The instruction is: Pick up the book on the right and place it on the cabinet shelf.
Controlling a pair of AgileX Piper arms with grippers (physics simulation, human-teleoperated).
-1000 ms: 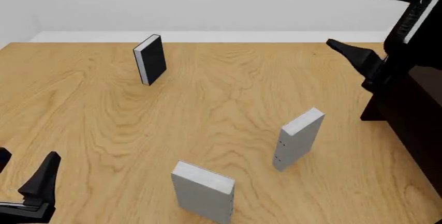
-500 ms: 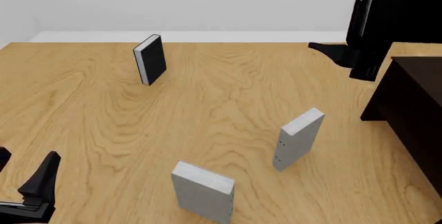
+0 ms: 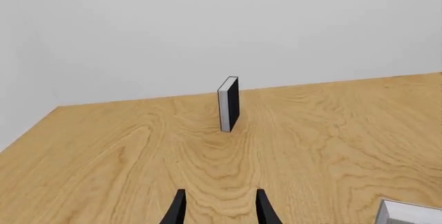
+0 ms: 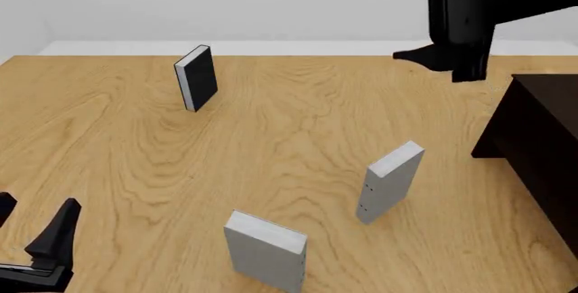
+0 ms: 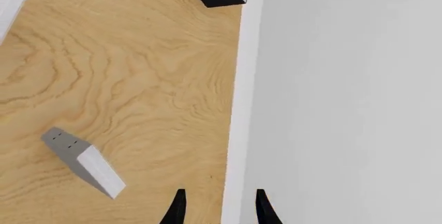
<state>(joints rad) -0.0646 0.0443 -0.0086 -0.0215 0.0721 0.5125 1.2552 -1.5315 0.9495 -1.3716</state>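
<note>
The book [image 4: 390,181] is slim and light grey with tiny dark dots on its narrow face. It stands upright on the table right of centre, and it also shows in the right wrist view [image 5: 83,162]. The cabinet shelf [image 4: 542,147] is a dark, almost black block at the right edge. My right gripper [image 4: 407,17] is open and empty, high in the air above the table's far right, well beyond the book. In its own view the right gripper [image 5: 219,211] has its jaws apart. My left gripper [image 4: 32,224] is open and empty at the near left corner.
A black-covered book [image 4: 196,76] stands upright at the far left, and it shows in the left wrist view [image 3: 229,104]. A broader plain grey book [image 4: 264,249] stands near the front centre. The wooden table [image 4: 271,137] ends at a white wall behind.
My right arm has swung left from above the cabinet and risen, its gripper still open. The books and my left gripper have not moved.
</note>
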